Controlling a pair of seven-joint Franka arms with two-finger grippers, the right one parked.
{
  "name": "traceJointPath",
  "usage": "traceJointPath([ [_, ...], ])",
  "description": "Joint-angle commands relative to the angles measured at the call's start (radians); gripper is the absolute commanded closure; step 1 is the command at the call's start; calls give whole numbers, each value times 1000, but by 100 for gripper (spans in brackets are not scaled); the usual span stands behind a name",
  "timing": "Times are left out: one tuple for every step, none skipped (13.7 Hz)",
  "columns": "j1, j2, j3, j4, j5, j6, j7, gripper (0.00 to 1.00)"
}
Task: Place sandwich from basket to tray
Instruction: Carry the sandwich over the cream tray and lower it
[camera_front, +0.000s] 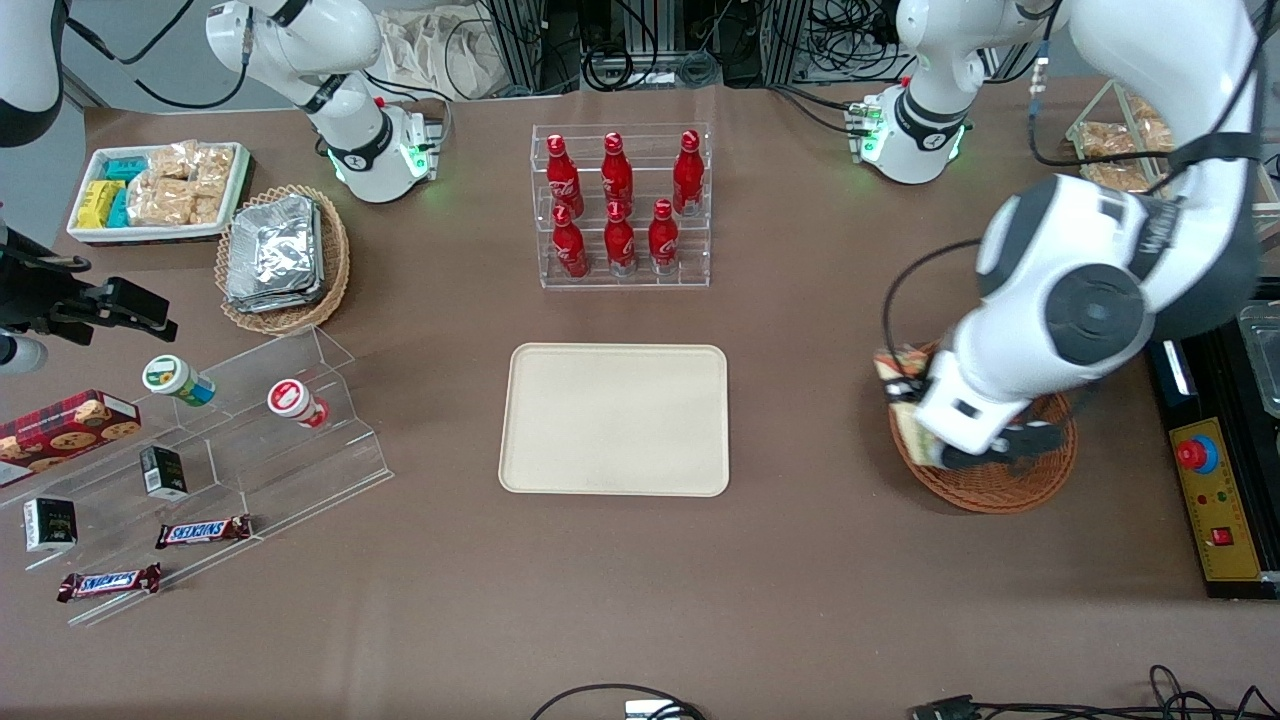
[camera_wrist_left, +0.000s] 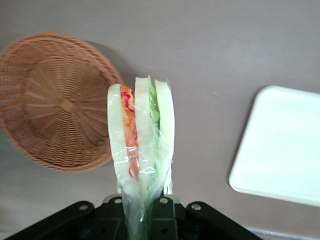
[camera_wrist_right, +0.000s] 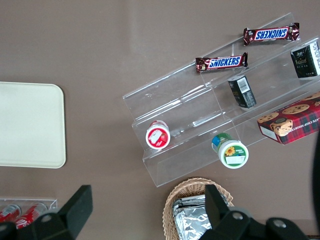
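The sandwich (camera_wrist_left: 142, 135), a clear-wrapped wedge of pale bread with orange-red and green filling, stands upright between my left gripper's fingers. The gripper (camera_wrist_left: 142, 205) is shut on its wrapped narrow end. In the front view the gripper (camera_front: 925, 420) hangs over the rim of the reddish-brown wicker basket (camera_front: 1000, 480) on the side toward the tray, with the sandwich (camera_front: 897, 365) partly hidden by the arm. The basket (camera_wrist_left: 55, 100) shows nothing inside it. The cream-beige tray (camera_front: 615, 420) lies flat mid-table with nothing on it, and it also shows in the left wrist view (camera_wrist_left: 285, 145).
A clear rack of red bottles (camera_front: 622, 205) stands farther from the front camera than the tray. Toward the parked arm's end are an acrylic step shelf (camera_front: 230, 450) with snacks, a tan basket of foil packets (camera_front: 280, 255) and a white snack bin (camera_front: 160, 190). A control box (camera_front: 1215, 500) sits at the working arm's end.
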Motion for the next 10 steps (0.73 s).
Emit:
traceJointPath([
  [-49,54,-35,55,-11,-19,15,100],
  [-71,76,-35,67,-11,-10,21,100],
  [-98,105,-35,84,-11,4,24,100],
  [-130,128,-35,95,-9,11,22,100],
  [-161,148,-34,103,-8,28,22,100],
  [-187,177,-34,107,-6,69,18,100],
  [-213,205,-34,107,-3,123,15,100],
  [-236,231,-32,106,2,175,12,100],
  [-255,260,-32,106,3,224,9,100],
  [-264,286,-30,106,3,260,10,100],
])
